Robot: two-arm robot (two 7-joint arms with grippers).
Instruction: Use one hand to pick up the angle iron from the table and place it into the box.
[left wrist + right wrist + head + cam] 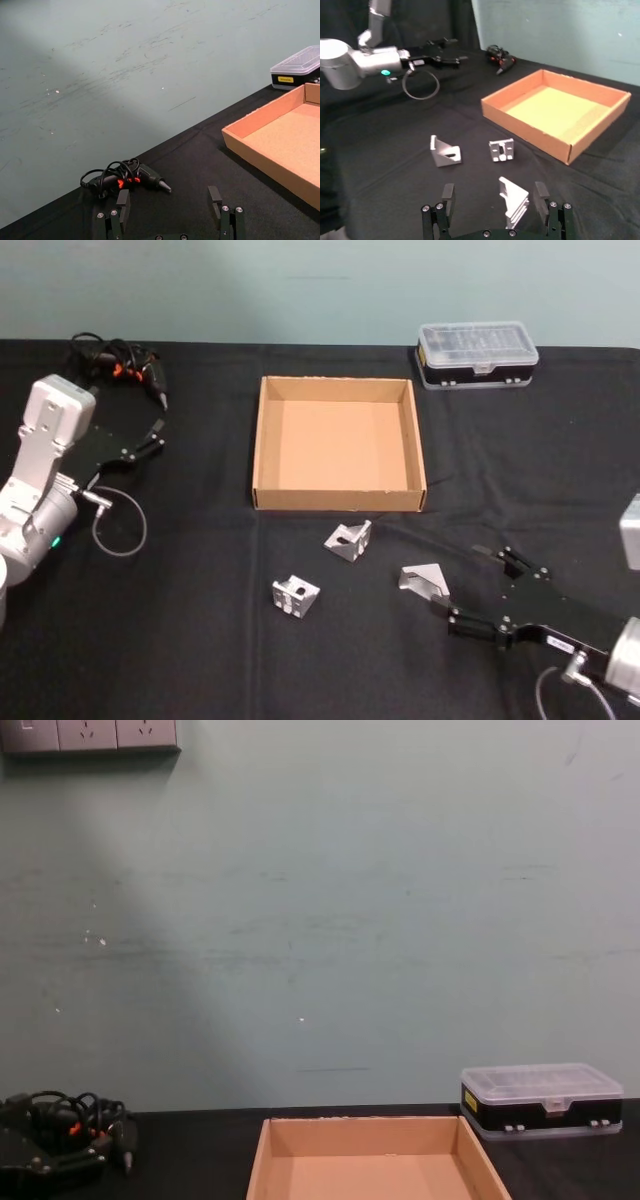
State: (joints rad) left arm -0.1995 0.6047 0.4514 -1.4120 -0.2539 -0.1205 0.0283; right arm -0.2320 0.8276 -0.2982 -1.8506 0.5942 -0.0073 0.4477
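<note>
Three silver angle irons lie on the black table (180, 640) in front of the tan box (338, 501): one near the box (349, 539), one to the left (295, 595), one to the right (423, 580). My right gripper (465, 582) is low over the table, open, with its fingertips at the right-hand angle iron. In the right wrist view that angle iron (515, 200) sits between the open fingers (541, 192), nearer one of them, untouched. The box (520, 125) holds nothing. My left gripper (152, 439) hovers open at the far left, nothing between its fingers (215, 195).
A clear-lidded black case (477, 354) stands behind the box at the back right. A black power tool with a coiled cable (125, 365) lies at the back left, just beyond the left gripper. A pale green wall closes off the table's far edge.
</note>
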